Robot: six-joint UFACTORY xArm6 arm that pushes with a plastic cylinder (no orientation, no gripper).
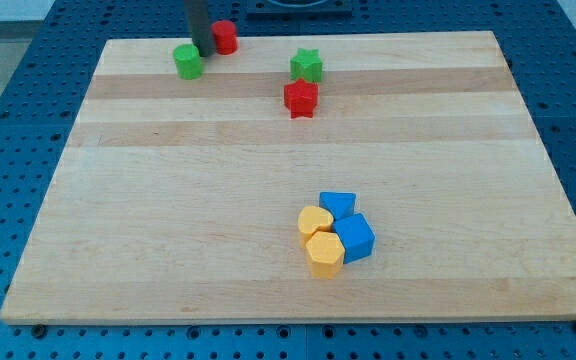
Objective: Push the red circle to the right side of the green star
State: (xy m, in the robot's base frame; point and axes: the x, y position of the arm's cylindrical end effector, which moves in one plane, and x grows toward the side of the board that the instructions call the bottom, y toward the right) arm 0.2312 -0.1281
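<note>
The red circle (225, 37) sits near the view's top edge of the board, left of centre. My tip (203, 53) comes down just left of it, between it and a green circle (188, 62); it looks to touch or nearly touch the red circle. The green star (307, 66) lies further to the view's right, apart from the red circle. A red star (301, 98) lies just below the green star.
A cluster of two yellow blocks (318, 238) and two blue blocks (349, 226) sits at the lower middle right of the wooden board (168, 220). The board rests on a blue perforated table.
</note>
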